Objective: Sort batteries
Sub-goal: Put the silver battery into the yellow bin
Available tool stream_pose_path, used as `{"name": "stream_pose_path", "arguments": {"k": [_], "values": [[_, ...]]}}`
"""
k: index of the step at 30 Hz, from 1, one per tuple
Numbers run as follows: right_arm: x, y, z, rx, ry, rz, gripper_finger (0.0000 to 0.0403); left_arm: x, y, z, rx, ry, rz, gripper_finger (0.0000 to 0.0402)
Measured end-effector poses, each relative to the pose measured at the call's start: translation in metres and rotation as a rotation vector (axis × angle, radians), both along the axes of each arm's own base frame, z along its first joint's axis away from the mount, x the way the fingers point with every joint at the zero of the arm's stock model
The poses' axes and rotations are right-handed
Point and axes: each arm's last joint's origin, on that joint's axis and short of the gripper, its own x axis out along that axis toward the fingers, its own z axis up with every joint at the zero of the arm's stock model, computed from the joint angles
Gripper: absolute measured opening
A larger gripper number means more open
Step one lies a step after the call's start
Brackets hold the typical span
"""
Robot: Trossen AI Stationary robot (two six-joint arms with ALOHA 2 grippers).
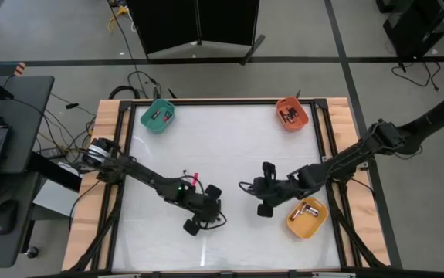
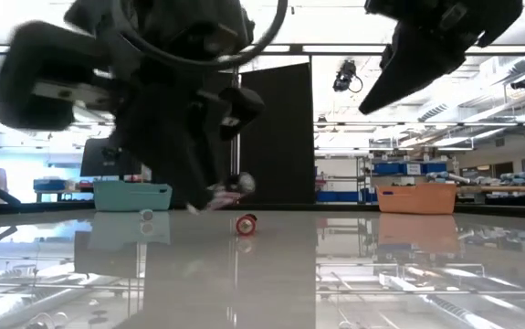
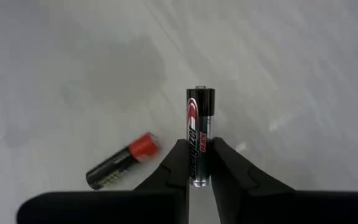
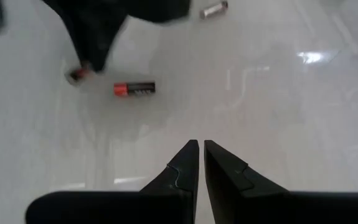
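Note:
My left gripper [image 3: 200, 163] is shut on a black battery with a red band [image 3: 200, 127], low over the table's middle; it also shows in the high view [image 1: 203, 207]. A second black battery with a red end [image 3: 124, 162] lies on its side on the table just beside it and shows in the low view [image 2: 246, 223]. My right gripper [image 4: 200, 152] is shut and empty above the table, right of the middle [image 1: 262, 197]. A silvery battery [image 4: 213, 9] lies farther off. My left gripper pinches the black battery between its two fingertips [image 3: 179, 163], on the battery's rear half [image 3: 198, 167]. The fingers lie along the battery, and its capped end [image 3: 201, 92] sticks out past them. In the low view the battery [image 2: 232, 190] shows just above the table.
A teal bin [image 1: 157, 116] stands at the far left, an orange bin [image 1: 292, 113] at the far right and a yellow bin [image 1: 307, 217] at the near right, each holding batteries. Wooden rails edge the white table on the left and right.

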Motion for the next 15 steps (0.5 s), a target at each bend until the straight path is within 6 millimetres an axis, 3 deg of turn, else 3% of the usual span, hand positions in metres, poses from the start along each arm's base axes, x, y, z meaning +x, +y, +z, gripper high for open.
{"name": "stream_pose_path", "arguments": {"k": [3,15], "values": [[0.001,0.009,0.0,-0.01,-0.058,0.0,0.0036,-0.005,0.005,-0.004,-0.077,-0.116,0.056,0.0045],[0.012,0.013,0.01,0.009,-0.411,-0.053,0.0042,-0.04,0.045,0.023,-0.494,-0.732,0.242,0.0045]]}}
